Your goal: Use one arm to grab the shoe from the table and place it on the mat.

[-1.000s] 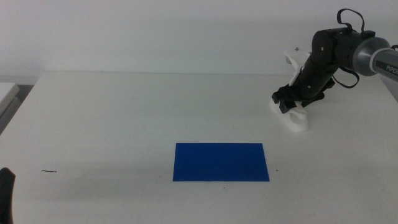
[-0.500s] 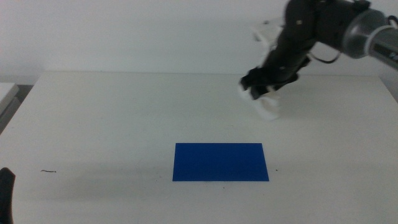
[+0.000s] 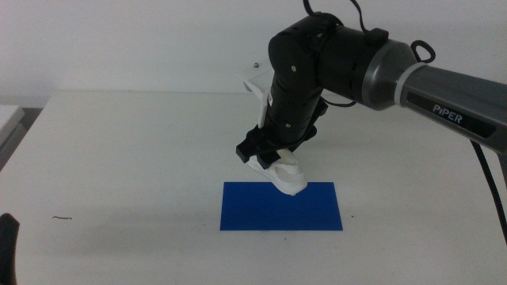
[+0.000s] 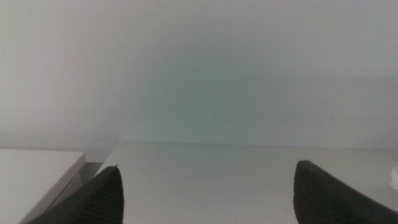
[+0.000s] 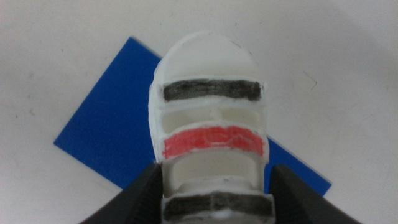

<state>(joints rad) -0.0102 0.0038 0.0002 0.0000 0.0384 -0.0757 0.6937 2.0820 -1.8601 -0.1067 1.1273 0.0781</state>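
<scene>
Since a second ago my right arm (image 3: 356,63) has swung leftward from the far right of the desk (image 3: 119,158), lifting the shoe (image 3: 283,174) off the surface and carrying it to the mat (image 3: 281,207), which has not shifted. My right gripper (image 3: 265,152) now hangs above the mat's far edge, its jaws clenched on the shoe's middle. From the right wrist camera I see the shoe (image 5: 210,149) between the two dark jaws, straps up, its long axis running straight out from the gripper toward the toe.

What the coming move turns on, as I judge it: the shoe hangs heel-down, its heel over the far edge of the mat (image 5: 118,137), slightly right of centre. It looks just clear of the blue surface, though I cannot tell for certain whether the heel touches. To land it fully on the mat I would lower it and bring it slightly nearer.

My left gripper (image 4: 205,193) waits at the near left corner, jaws spread wide, nothing between them. No containers are on the desk
</scene>
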